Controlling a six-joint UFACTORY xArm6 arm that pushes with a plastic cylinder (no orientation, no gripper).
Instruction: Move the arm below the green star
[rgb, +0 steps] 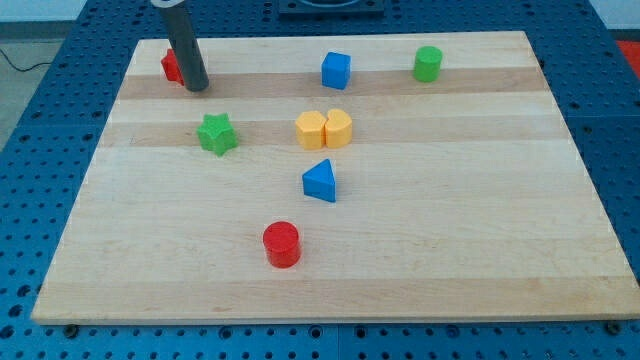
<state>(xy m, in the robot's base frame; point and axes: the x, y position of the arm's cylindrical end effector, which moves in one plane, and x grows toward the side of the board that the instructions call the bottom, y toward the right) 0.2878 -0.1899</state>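
Note:
The green star (216, 133) lies on the wooden board (450, 230) at the view's left of centre. My tip (196, 87) rests on the board near the top left corner, above the green star and slightly to its left, with a small gap between them. The rod rises from the tip out of the view's top. A red block (172, 66) sits right behind the rod, partly hidden by it, so its shape is unclear.
Two yellow blocks (325, 129) stand side by side to the right of the star. A blue cube (336, 70) and a green cylinder (428, 63) are near the top. A blue triangular block (320, 181) and a red cylinder (282, 244) lie lower down.

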